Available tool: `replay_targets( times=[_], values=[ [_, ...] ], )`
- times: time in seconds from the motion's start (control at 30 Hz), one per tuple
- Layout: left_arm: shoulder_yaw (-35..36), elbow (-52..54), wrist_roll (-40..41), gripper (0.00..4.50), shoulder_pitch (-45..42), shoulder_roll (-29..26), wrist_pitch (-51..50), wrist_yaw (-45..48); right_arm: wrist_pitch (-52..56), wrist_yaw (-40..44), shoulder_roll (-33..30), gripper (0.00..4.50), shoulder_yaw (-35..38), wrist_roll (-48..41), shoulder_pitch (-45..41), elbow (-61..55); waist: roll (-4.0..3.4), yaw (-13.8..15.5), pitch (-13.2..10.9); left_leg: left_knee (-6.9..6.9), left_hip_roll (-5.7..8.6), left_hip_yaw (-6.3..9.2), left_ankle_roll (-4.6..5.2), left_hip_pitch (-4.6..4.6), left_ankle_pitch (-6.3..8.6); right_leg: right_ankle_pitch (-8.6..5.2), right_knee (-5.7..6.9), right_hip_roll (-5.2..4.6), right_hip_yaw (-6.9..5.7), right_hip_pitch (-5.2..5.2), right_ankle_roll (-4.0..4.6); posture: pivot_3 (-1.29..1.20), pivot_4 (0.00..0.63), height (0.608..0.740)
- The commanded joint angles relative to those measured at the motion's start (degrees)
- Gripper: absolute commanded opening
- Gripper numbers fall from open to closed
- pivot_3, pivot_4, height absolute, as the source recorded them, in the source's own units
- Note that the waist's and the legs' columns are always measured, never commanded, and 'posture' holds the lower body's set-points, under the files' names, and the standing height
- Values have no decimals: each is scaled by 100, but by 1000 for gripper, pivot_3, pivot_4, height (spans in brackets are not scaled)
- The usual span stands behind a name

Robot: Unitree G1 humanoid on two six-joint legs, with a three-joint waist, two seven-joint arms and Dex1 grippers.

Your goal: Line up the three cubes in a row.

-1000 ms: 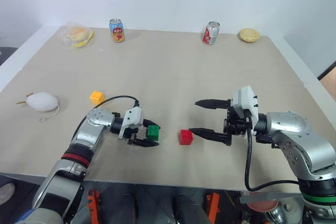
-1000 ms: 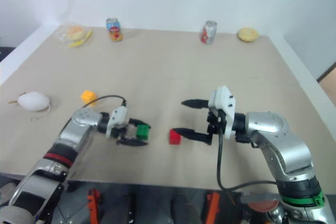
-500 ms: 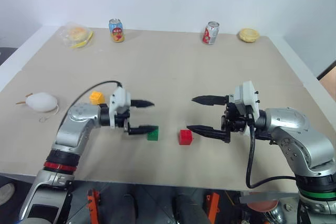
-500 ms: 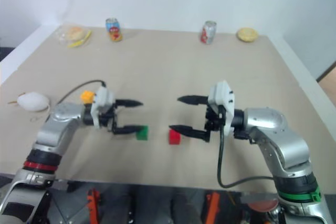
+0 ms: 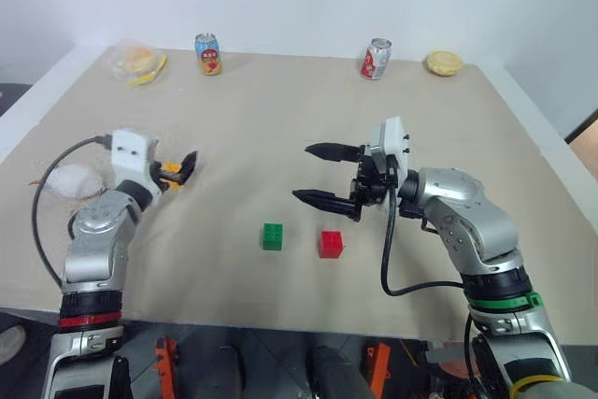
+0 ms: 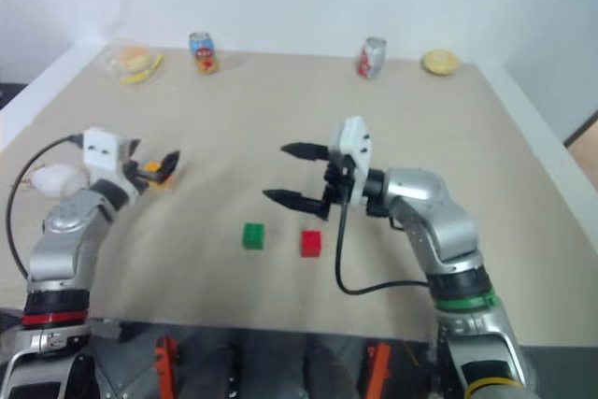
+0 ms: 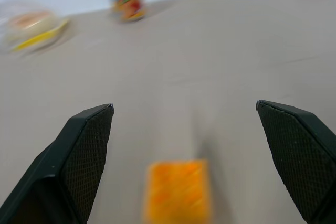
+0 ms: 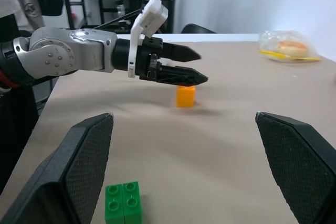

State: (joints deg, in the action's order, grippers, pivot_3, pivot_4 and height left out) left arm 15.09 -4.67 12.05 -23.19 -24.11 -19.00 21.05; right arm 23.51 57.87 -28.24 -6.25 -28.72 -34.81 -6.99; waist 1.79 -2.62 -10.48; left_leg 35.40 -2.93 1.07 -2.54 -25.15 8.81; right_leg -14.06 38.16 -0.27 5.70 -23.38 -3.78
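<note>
Green cube (image 5: 272, 236): standing free on the tan surface (image 5: 299, 119), released by the left tool a second ago, red cube (image 5: 330, 244) just beside it on its right; these two already form a short row. Yellow-orange cube (image 5: 171, 173): well apart from the green cube, off to its left and farther back, out of the row. Left tool (image 5: 177, 169): has swung away from the green cube to the yellow-orange one; fingers spread wide and empty, the cube lying between them and a little ahead in the left wrist view. Right tool (image 5: 319, 174): hangs above the surface behind and to the right of the green cube, fingers wide apart, carrying nothing, drawn a little nearer to it than before. Judgement: two cubes are placed; the remaining step looks to be fetching the yellow-orange cube to the left of the green one.
</note>
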Motion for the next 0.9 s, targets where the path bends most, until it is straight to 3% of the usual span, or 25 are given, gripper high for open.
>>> replay_targets(
  times=[0.03, 0.33, 0.8, 0.83, 0.9],
  values=[
    [116, 19, 11, 4488, 42, -101, -56, -129, -193, 154, 81, 4500, 17, 38, -224, 86, 0, 7, 0, 1, 1, 1, 0, -1, 0, 0, 0, -1, -3, 0, 0, 0, 150, 733],
    [-376, -522, -145, 4488, 75, -162, 111, 378, -159, 172, 194, 4500, 23, 60, -273, 27, 0, 0, 0, 0, 0, 2, -2, 0, -1, 2, 0, 0, -6, -1, 5, 0, 150, 733],
    [-559, -1486, -337, 4488, -476, -183, 475, 383, -35, 15, 132, 4500, 108, 14, -169, -205, 0, -1, 0, -2, 0, 1, -5, 1, -2, 1, 1, 0, -5, -2, 5, 0, 150, 733],
    [-564, -1489, -340, 3949, -469, -175, 485, 375, -27, 12, 128, 4500, 111, 13, -169, -209, 0, 0, 0, -3, 0, 2, -5, 0, -2, 1, 1, 0, -6, -2, 5, 0, 150, 733],
    [-573, -1486, -335, 3355, -456, -164, 491, 370, -17, 10, 121, 4500, 117, 12, -166, -214, 0, -1, 0, -3, 0, 3, -5, 0, -2, 1, 1, 0, -6, -2, 5, 0, 150, 733]
  ],
)
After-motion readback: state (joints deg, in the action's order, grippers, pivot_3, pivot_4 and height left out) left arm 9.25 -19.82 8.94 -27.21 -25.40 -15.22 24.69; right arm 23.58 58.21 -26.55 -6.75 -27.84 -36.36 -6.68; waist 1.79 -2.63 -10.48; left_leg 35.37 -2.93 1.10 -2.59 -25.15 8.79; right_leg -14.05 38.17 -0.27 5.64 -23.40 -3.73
